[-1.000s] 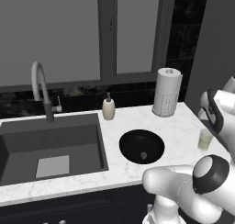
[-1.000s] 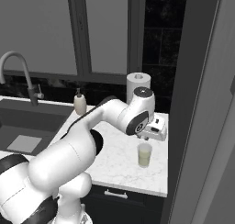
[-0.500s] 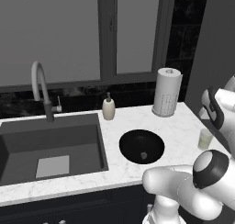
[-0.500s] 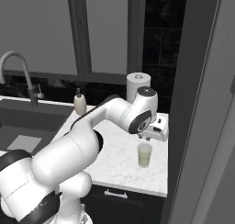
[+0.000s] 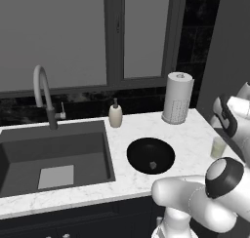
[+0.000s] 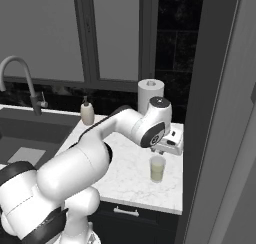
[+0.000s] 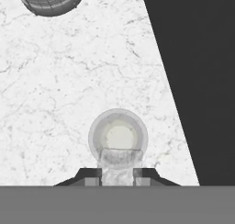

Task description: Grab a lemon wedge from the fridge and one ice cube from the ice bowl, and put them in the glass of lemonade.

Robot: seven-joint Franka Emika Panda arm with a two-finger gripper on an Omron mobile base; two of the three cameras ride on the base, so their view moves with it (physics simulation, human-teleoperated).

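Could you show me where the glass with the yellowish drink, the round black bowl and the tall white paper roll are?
Small clear glass of pale yellow-green lemonade point(image 6: 157, 169): right base view, on its liquid-filled body.
Wide shallow black ice bowl point(image 5: 141, 154): left base view, on its bare inner floor.
Tall white paper-towel roll point(image 5: 177, 99): left base view, on its side.

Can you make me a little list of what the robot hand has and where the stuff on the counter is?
gripper: shut on the ice cube
gripper position: right above the glass of lemonade
glass: upright on the counter, near its right end
ice bowl: left of the glass, with a spare cube inside
paper-towel roll: behind the bowl
soap dispenser: by the sink
lemon wedge: cannot tell
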